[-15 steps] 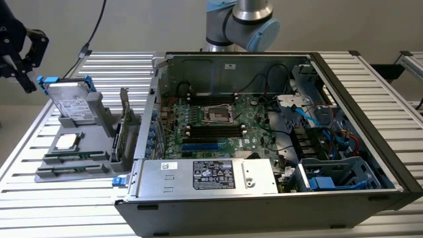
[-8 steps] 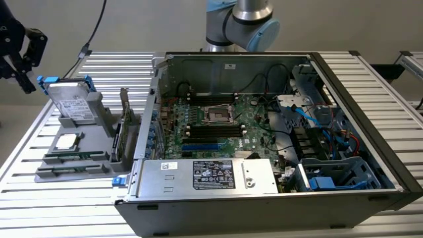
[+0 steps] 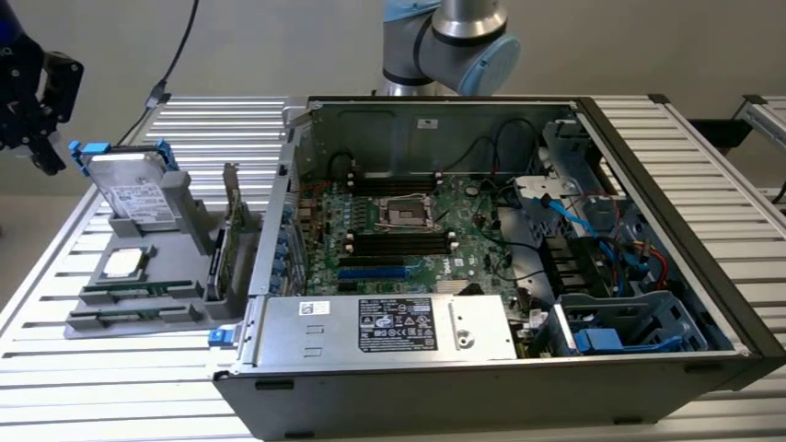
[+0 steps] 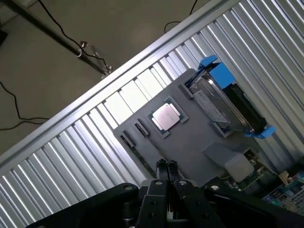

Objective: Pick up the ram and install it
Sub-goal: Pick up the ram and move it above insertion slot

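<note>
My gripper (image 4: 166, 165) was closed, its two fingers pressed together with nothing between them. It hung in the air above the grey holder on the slatted table (image 3: 123, 387) on the exterior view's left, touching nothing. The ram (image 3: 135, 292) lay on its long edge in a slot of the grey holder (image 3: 166, 267), which sat by the table edge; I was well apart from the ram. On the holder there also sat a processor chip (image 4: 166, 116), a hard drive in a blue caddy (image 4: 228, 102) and an upright expansion card (image 3: 231, 198). Just beside the holder, the open computer case (image 3: 491, 396) took up the middle of the table, with its motherboard (image 3: 473, 207) exposed.
</note>
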